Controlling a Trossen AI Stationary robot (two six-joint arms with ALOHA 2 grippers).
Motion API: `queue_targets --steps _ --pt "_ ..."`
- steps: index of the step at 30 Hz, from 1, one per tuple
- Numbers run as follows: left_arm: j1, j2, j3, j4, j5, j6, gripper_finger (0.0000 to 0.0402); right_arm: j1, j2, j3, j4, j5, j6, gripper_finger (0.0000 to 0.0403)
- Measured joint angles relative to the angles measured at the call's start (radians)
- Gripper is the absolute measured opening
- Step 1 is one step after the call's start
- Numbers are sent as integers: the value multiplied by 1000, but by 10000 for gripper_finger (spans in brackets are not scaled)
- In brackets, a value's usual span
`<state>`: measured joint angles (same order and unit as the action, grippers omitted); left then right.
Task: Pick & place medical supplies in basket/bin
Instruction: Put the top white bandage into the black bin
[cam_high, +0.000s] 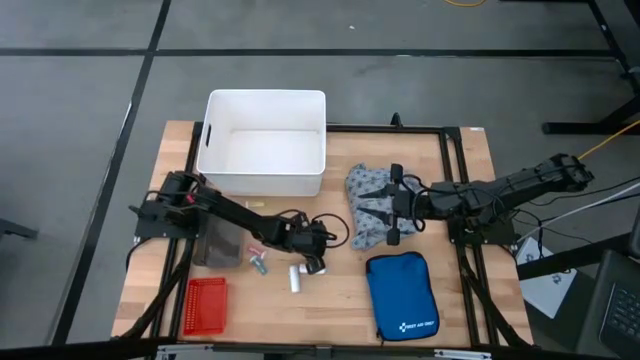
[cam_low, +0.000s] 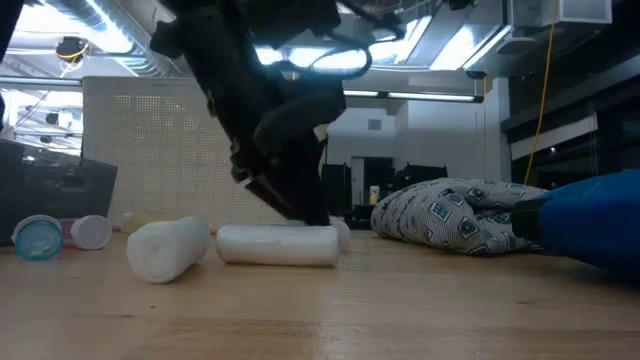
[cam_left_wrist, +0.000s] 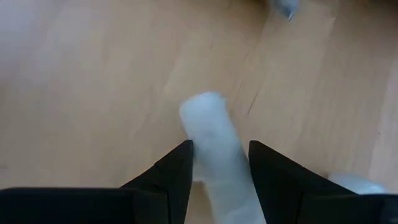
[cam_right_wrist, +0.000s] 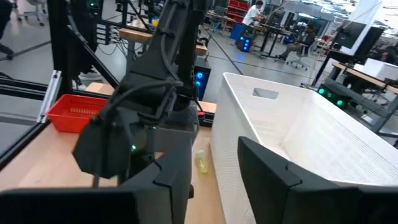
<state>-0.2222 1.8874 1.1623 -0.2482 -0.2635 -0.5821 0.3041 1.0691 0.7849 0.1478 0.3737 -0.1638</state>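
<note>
Left gripper (cam_high: 316, 262): mine, low at centre frame of the high view; fingers (cam_left_wrist: 168, 180) apart, straddling a white roll (cam_left_wrist: 214, 146), not yet closed on it.
Right gripper (cam_high: 398, 206): mine, right of centre, over the garment (cam_high: 368, 203); fingers spread, nothing visibly clamped.
White rolls: two lie at right angles just below the left gripper in the high view, the nearer at (cam_high: 296, 279); the low view shows them resting flat on the tabletop (cam_high: 340, 300).
Vial (cam_high: 258, 263): small, left of the rolls; others too small to tell.
Basket (cam_high: 207, 304): red, lower left of frame, well apart from the rolls, appears empty.
White tub (cam_high: 264, 141): top centre, not the target.
Blue pouch (cam_high: 402, 297): lower right, to be left alone.
Risk: a roll is round and may roll away if one finger touches first.
Risk: the neighbouring roll sits close and could be nudged aside.
</note>
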Motion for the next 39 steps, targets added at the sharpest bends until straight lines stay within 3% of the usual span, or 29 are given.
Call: queue_targets --steps 8,14,20,25,31,39 --pt "-11 38 2 -19 4 -13 150 23 0 0 0 1 0 127" --pt "-28 0 -4 -29 25 84 99 26 0 0 0 1 2 119" --pt "-49 -161 -1 -99 31 141 43 26 0 0 0 4 2 112" --pt "-78 -339 -2 -247 15 140 47 26 0 0 0 4 4 112" --pt "-157 -567 -1 -526 -72 0 56 26 0 0 -1 3 8 111" --pt "-339 -763 -26 -911 -190 -380 54 26 0 0 -1 3 7 111"
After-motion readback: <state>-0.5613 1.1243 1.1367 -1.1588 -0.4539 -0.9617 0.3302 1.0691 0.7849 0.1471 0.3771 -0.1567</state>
